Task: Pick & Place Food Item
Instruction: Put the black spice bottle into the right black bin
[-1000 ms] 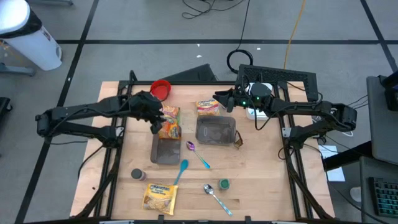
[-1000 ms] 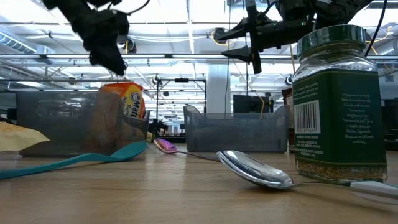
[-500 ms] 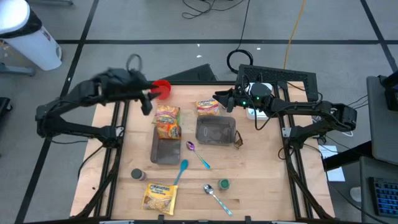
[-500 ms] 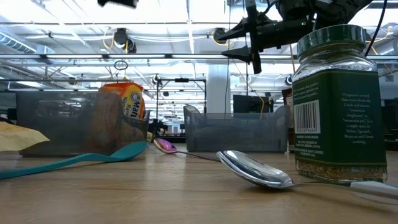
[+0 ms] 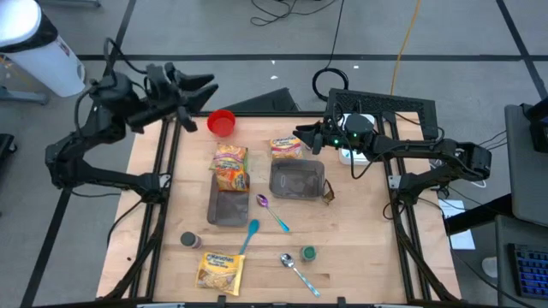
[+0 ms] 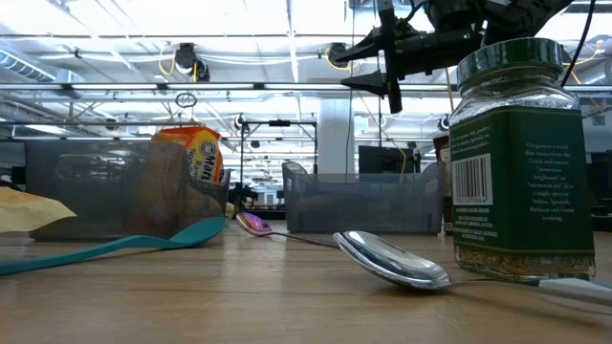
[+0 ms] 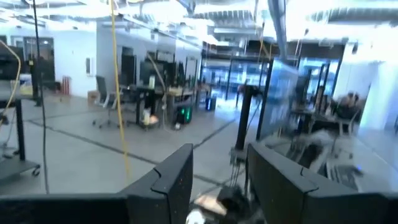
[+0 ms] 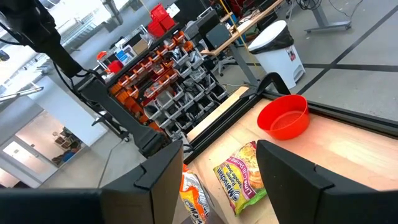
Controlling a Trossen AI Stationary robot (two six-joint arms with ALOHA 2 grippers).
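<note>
The wooden counter (image 5: 360,257) carries two grey bins. The left arm is lifted high past the far left corner, and its claw (image 5: 199,88) stands open and empty, pointing away into the room. The right claw (image 5: 301,137) waits above the far edge, parted and empty too.

The left grey bin (image 5: 226,208) holds an orange noodle packet, which stands in the bin's far end, and a separate yellow one lies on the wood behind it. The right grey bin (image 5: 296,180) has a third packet (image 5: 285,147) just behind it, and a fourth packet (image 5: 219,270) lies at the near edge.


One second ago the left claw was down over the yellow packet beside the red bowl (image 5: 221,122). Since then it has swung up and away, and the packet rests alone.
</note>
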